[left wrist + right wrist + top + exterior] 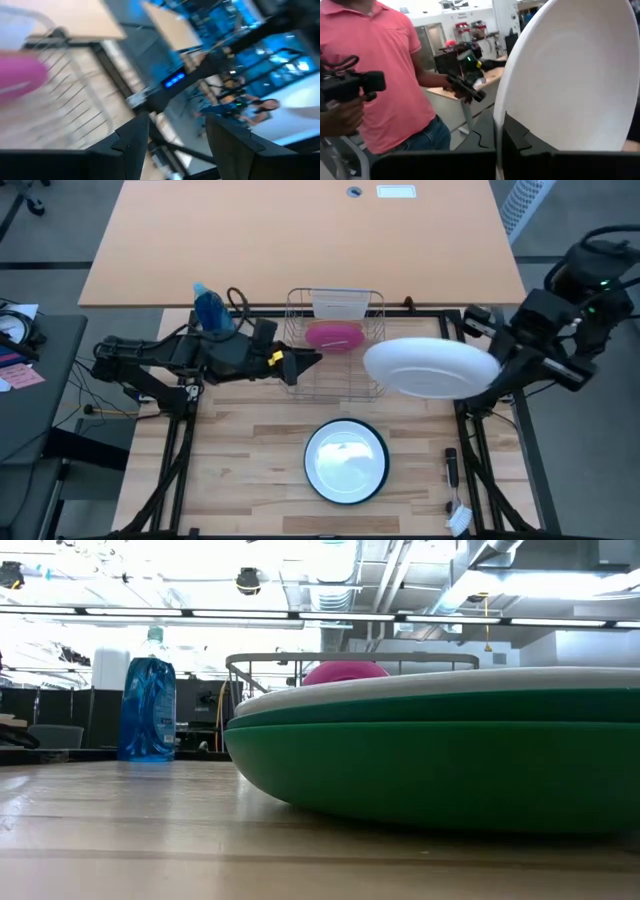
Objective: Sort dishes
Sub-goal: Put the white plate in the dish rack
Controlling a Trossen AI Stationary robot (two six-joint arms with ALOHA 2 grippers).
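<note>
My right gripper (497,370) is shut on a white plate (432,368) and holds it in the air over the table's right side, right of the wire dish rack (372,330). A magenta-pink plate (335,335) and a white utensil holder stand in the rack. A white plate with a dark rim (346,460) lies flat on the table near the front; the low view shows a dark green underside (440,765) beneath a pale top. My left gripper (310,362) is open at the rack's left side, with nothing between its fingers (135,137). My right gripper pinches the white plate's rim (504,117) between its two fingers, at the plate's right edge (492,368). The fingers come at it from the table's right side. The plate is lifted clear of the table and tilted.
A blue bottle (213,310) stands at the back left, behind my left arm. A dish brush with a dark handle (450,465) and white bristles lies at the front right. A person in a pink shirt (395,75) stands beyond the table with a camera.
</note>
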